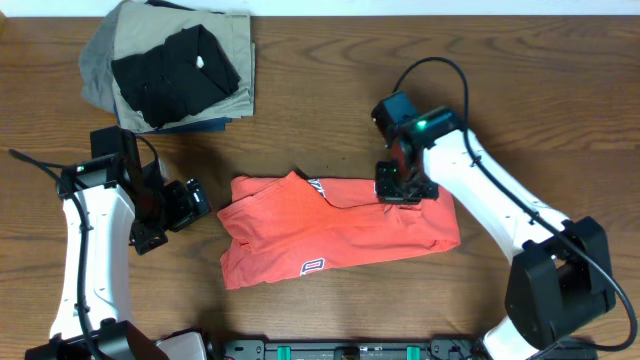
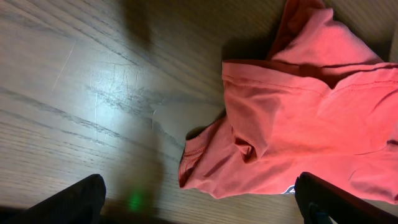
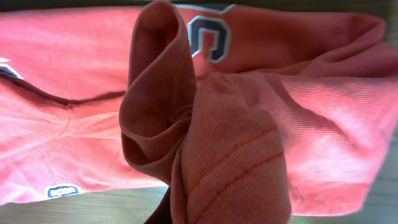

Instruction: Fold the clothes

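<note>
A brown wood-grain table fills the overhead view, with a pale strip beyond its far edge. At the far left corner sits a pile of folded garments: a black piece on top, khaki and grey beneath it, and a navy edge showing at the bottom. The coral-red T-shirt lies rumpled and partly folded at the middle of the table, its white-outlined lettering along the far edge and a small hem logo near the front. The right gripper sits at the shirt's far right edge, its jaws pinched nearly together on a bunched fold of the fabric. The left gripper hovers just beside the shirt's left edge, jaws spread wide and holding nothing.
</note>
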